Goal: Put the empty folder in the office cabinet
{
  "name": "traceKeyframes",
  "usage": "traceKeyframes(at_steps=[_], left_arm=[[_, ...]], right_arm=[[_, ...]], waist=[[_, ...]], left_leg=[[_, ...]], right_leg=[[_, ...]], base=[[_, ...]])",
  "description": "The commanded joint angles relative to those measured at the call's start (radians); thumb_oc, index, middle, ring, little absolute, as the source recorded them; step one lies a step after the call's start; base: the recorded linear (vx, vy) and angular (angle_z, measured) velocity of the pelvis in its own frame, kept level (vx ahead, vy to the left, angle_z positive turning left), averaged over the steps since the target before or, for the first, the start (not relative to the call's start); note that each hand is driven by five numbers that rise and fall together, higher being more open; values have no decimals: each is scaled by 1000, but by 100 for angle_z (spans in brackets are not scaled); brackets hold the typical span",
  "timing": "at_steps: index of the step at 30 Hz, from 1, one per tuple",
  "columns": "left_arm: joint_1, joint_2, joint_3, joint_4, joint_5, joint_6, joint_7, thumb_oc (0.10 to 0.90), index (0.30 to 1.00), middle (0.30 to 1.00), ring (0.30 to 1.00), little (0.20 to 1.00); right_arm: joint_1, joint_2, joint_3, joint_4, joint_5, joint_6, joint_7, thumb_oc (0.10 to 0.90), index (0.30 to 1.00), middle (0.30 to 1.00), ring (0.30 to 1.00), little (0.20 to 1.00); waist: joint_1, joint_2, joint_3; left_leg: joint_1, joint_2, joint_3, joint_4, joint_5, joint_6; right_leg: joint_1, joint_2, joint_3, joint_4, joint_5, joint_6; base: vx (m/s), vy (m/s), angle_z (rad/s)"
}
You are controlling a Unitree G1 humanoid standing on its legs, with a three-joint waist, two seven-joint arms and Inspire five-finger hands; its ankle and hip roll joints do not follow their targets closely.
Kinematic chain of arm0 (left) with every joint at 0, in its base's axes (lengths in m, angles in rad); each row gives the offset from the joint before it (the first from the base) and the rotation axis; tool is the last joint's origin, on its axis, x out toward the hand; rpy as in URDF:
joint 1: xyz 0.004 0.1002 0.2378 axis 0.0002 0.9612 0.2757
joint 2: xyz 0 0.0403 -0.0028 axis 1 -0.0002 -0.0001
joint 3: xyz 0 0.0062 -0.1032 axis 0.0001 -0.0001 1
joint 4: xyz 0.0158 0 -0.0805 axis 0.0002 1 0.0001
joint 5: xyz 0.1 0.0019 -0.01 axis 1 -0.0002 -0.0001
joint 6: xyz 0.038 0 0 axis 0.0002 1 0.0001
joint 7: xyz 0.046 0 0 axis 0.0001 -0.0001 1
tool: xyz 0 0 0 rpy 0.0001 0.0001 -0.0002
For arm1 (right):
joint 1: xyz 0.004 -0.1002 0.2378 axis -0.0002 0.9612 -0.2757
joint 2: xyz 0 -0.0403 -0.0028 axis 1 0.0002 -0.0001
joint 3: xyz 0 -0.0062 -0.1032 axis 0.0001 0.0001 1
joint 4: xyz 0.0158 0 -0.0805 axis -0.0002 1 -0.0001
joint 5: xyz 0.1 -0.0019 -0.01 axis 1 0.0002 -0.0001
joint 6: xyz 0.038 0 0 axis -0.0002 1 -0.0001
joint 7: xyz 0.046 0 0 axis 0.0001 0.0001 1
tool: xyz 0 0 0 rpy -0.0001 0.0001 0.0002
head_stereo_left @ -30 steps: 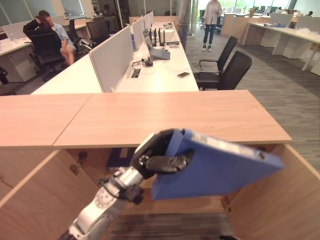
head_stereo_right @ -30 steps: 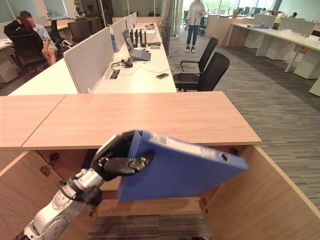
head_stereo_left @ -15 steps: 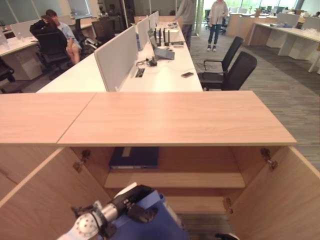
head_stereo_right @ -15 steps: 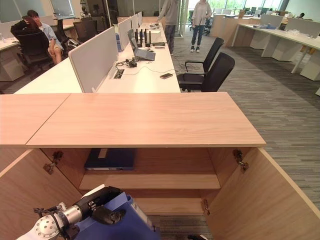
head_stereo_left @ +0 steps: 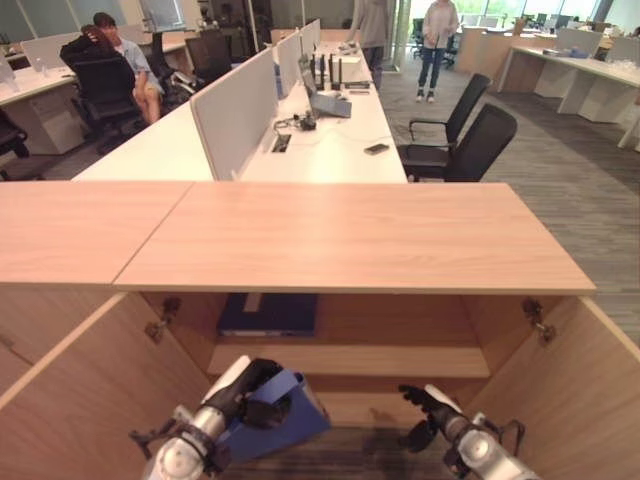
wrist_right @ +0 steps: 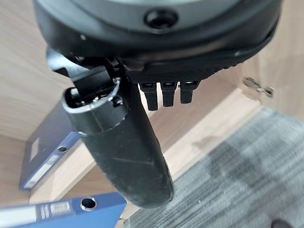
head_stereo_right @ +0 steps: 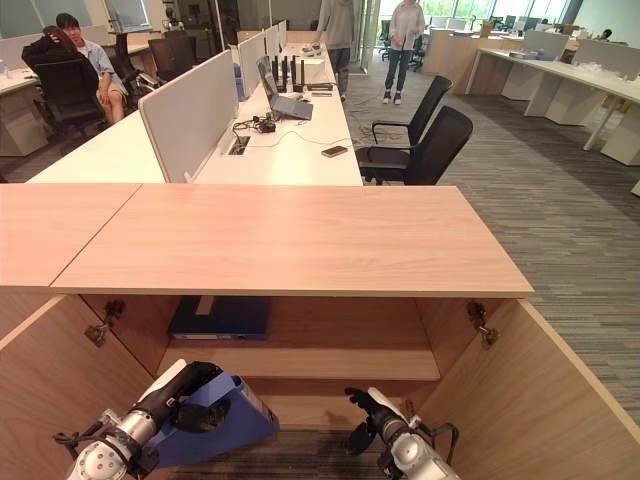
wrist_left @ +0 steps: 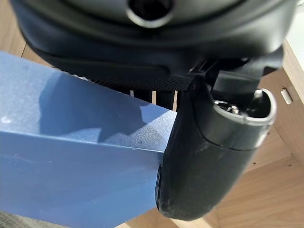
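Office cabinet [head_stereo_left: 350,235], both doors swung open, taken as the reference. Low at its left front, by the left door [head_stereo_left: 95,385], the left hand [head_stereo_left: 245,385] comes in from below with thumb and fingers clamped on a blue folder [head_stereo_left: 285,410]; the left wrist view shows the thumb [wrist_left: 209,156] pressed on the folder's flat blue face [wrist_left: 71,161]. The folder sits tilted in front of the cabinet's lower opening, its spine end toward the bottom shelf [head_stereo_left: 350,405], apparently not yet resting on it, though the contact there is hard to read. Deeper inside, on the upper shelf [head_stereo_left: 400,358] at the cabinet's left, a second blue folder [head_stereo_left: 268,312] lies flat. Toward the cabinet's right front, the right hand [head_stereo_left: 425,405] hangs before the lower opening, holding nothing; in its wrist view the thumb [wrist_right: 123,147] stands straight and the fingers [wrist_right: 164,92] look relaxed. Beyond the cabinet top: white desks [head_stereo_left: 330,130] with grey dividers, black chairs [head_stereo_left: 465,145] to the right, a seated person [head_stereo_left: 120,65] far left, a standing person [head_stereo_left: 437,40] at the back.
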Motion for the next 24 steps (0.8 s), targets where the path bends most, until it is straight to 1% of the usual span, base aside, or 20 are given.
traceKeyframes(at_steps=[1, 5, 9, 12, 16, 20, 22, 24], left_arm=[[-155, 3, 32, -105, 3, -120, 67, 400, 300, 300, 300, 300], [-197, -3, -9, -124, -29, -126, 70, 400, 300, 300, 300, 300], [-226, 1, -34, -149, -55, -136, 65, 400, 300, 300, 300, 300], [-240, 9, -46, -173, -82, -143, 58, 400, 300, 300, 300, 300], [-263, 25, -59, -201, -122, -151, 51, 400, 300, 300, 300, 300], [-303, 41, -95, -241, -183, -165, 28, 400, 300, 300, 300, 300], [-306, 42, -95, -240, -184, -165, 28, 400, 300, 300, 300, 300], [-342, 41, -131, -241, -215, -169, 24, 400, 300, 300, 300, 300]], right_arm=[[-79, -26, 8, -84, -16, -67, -8, 800, 900, 900, 900, 900], [-105, -21, 24, -190, 14, -86, -7, 800, 900, 900, 900, 900], [-132, -21, 47, -237, 28, -101, 2, 800, 900, 900, 900, 900], [-150, -21, 54, -246, 33, -105, 3, 800, 900, 900, 900, 900], [-174, -17, 53, -261, 74, -113, 7, 800, 900, 900, 900, 900], [-213, -20, 67, -285, 97, -120, 15, 800, 900, 900, 900, 900], [-215, -20, 66, -284, 98, -120, 15, 800, 900, 900, 900, 900], [-247, -11, 79, -291, 115, -124, 11, 800, 900, 900, 900, 900]], waist=[[-11, -29, 1], [-16, -29, 1], [-18, -27, 0], [-19, -26, 0], [-19, -25, -2], [-21, -23, -6], [-20, -23, -5], [-21, -23, -7]], left_leg=[[38, 27, -34, -1, -131, -30], [37, 29, -28, -1, -131, -29], [36, 30, -22, -1, -132, -30], [36, 30, -21, -1, -132, -30], [37, 31, -20, -1, -132, -31], [38, 32, -18, -1, -132, -32], [38, 32, -18, -1, -132, -32], [38, 32, -17, -1, -134, -31]], right_leg=[[-11, -19, -44, 7, -50, 47], [-14, -20, -37, 7, -48, 48], [-15, -20, -35, 7, -48, 48], [-15, -19, -33, 7, -47, 48], [-15, -19, -33, 7, -47, 48], [-15, -21, -31, 7, -45, 48], [-16, -21, -31, 7, -45, 48], [-15, -21, -30, 7, -45, 48]], base=[[0, 0, 0], [0, 0, 0], [0, 0, 0], [0, 0, 0], [0, 0, 0], [0, 0, 0], [0, 0, 0], [0, 0, 0]])
